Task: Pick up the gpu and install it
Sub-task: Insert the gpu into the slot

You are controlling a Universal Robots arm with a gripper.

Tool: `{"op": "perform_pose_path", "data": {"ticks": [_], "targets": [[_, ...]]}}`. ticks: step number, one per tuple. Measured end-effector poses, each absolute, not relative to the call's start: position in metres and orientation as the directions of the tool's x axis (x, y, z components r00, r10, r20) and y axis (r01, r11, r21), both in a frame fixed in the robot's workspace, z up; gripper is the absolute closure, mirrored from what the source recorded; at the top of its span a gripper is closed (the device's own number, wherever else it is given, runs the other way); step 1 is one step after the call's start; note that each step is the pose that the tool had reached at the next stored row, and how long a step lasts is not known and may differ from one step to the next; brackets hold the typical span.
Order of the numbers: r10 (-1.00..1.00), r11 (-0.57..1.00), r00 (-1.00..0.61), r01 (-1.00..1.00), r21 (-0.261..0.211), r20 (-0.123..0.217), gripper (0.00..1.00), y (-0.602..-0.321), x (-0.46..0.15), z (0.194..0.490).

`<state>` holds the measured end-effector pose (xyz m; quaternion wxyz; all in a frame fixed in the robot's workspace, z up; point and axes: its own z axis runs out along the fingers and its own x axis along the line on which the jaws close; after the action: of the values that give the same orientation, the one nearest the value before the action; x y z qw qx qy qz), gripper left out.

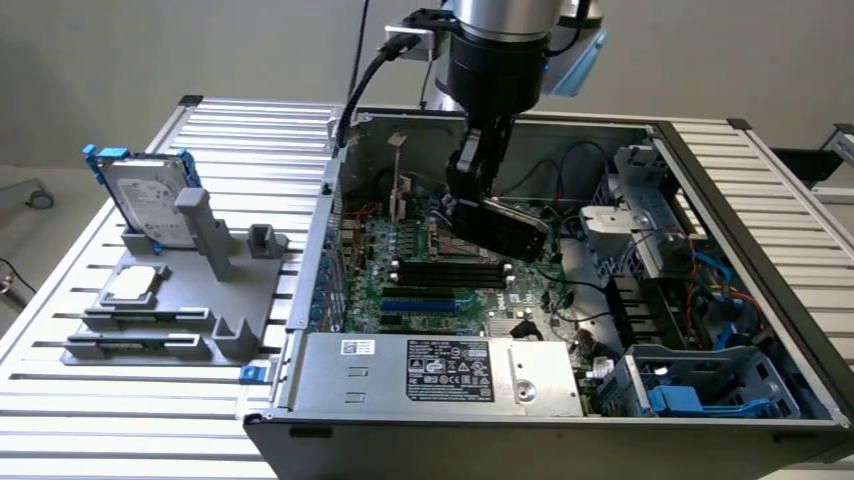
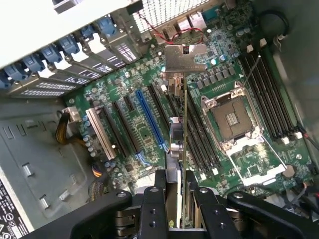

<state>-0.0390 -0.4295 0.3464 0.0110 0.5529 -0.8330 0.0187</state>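
Inside the open grey metal computer case [image 1: 534, 445], the black gripper [image 1: 470, 200] of the arm hangs over the large green motherboard [image 1: 427, 265]; its fingers [image 2: 158, 201] are pinching the gpu [image 2: 180, 142], a thin flat green circuit-board card with a black cooler, one finger on each face. From the exterior view the gpu [image 1: 514, 232] is tilted, just over the long black slots in the middle of the board; if its lower edge touches the board, I cannot tell. From the wrist view the card is seen edge-on; its silver metal end bracket [image 2: 184, 57] is at the end far from the fingers; the long blue slot [image 2: 150, 119] lies just beside the card, and the square silver processor socket [image 2: 232, 117] is on its other side. On the ribbed aluminium bench [image 1: 134, 420], at the exterior view's left, a silver hard drive in a blue frame [image 1: 144, 195] stands upright in a grey holder [image 1: 174, 300], well apart from the case.
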Motion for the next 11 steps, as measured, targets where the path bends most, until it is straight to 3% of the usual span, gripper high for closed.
{"op": "perform_pose_path", "data": {"ticks": [11], "targets": [[-0.975, 0.220, -0.221, -0.975, -0.018, 0.035, 0.74, -0.430, -0.040, 0.333]]}}
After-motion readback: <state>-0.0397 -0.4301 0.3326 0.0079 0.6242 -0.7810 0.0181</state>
